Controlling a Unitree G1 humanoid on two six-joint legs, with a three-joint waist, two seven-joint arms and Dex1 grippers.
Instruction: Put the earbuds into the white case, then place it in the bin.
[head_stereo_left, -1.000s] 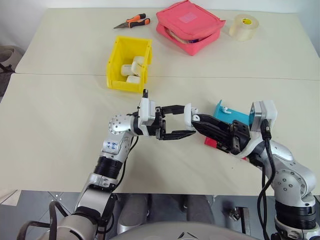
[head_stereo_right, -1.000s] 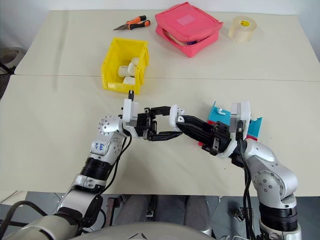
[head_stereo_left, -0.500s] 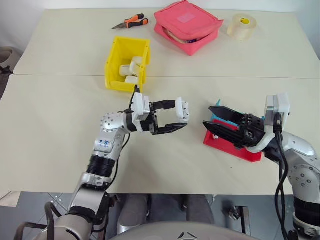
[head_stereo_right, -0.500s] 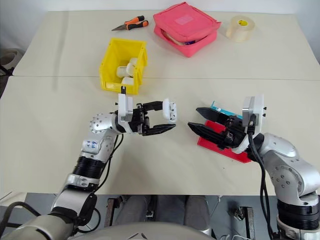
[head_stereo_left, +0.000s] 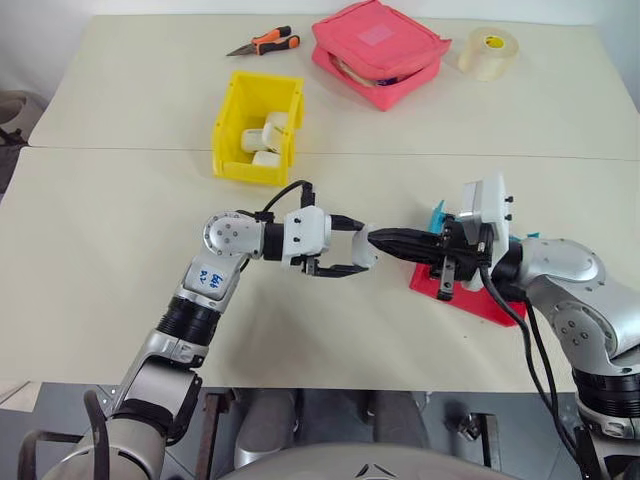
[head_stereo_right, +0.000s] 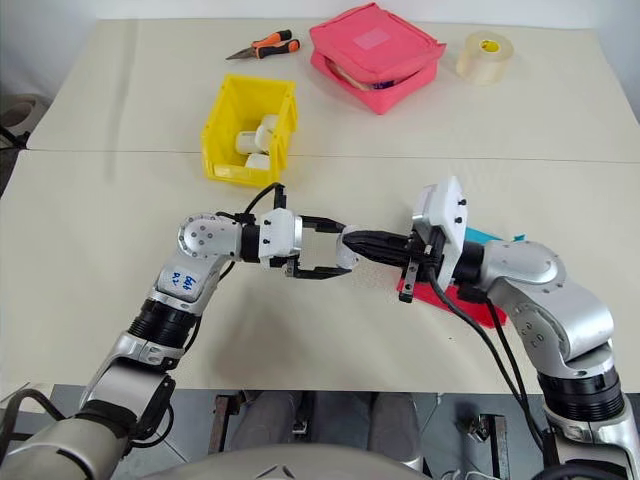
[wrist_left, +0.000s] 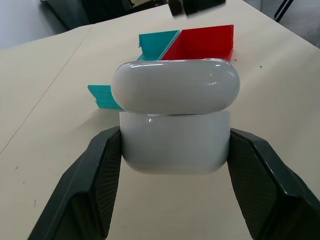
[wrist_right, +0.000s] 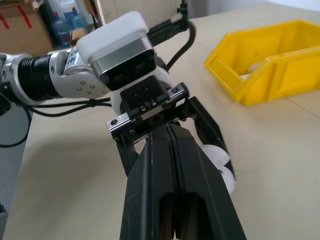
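Since half a second ago: right tool (head_stereo_left: 378, 240) swung back in, fingers pressed together, tip against the small rounded glossy white plastic case (wrist_left: 175, 120). Case: lid down, clamped by its narrow ends in left tool (head_stereo_left: 352, 250), above the bench's middle. Likely light, rigid, slippery; hold low on the body.

Head stereo pair looks down over the table (head_stereo_left: 120, 250); both wrist cameras closely share the white case (wrist_left: 175, 120).
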